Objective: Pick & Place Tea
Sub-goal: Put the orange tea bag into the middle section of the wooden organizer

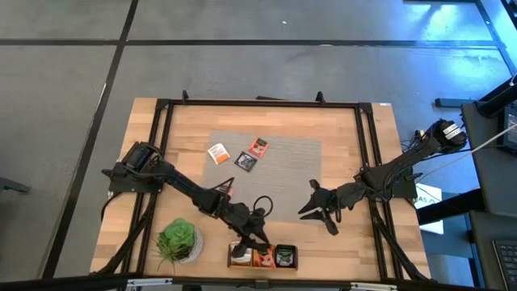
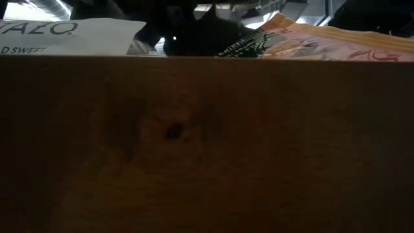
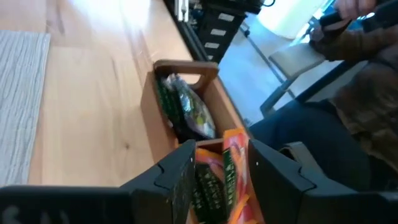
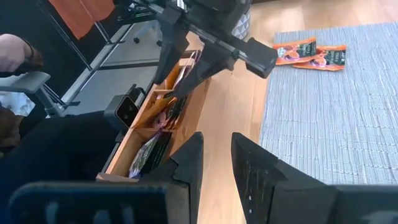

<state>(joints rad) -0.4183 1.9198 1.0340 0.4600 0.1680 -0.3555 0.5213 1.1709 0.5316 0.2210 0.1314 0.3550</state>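
Our pale wooden worktop stands on a grey floor and carries a grey woven mat. Going left to right, we see a green potted plant, then the left gripper over the small divided wooden box, its jaws partly open around an orange sachet standing in a compartment. Three flat square tea sachets lie up the mat, beyond both arms. The right gripper hovers empty, partly parted, roughly as near to them.
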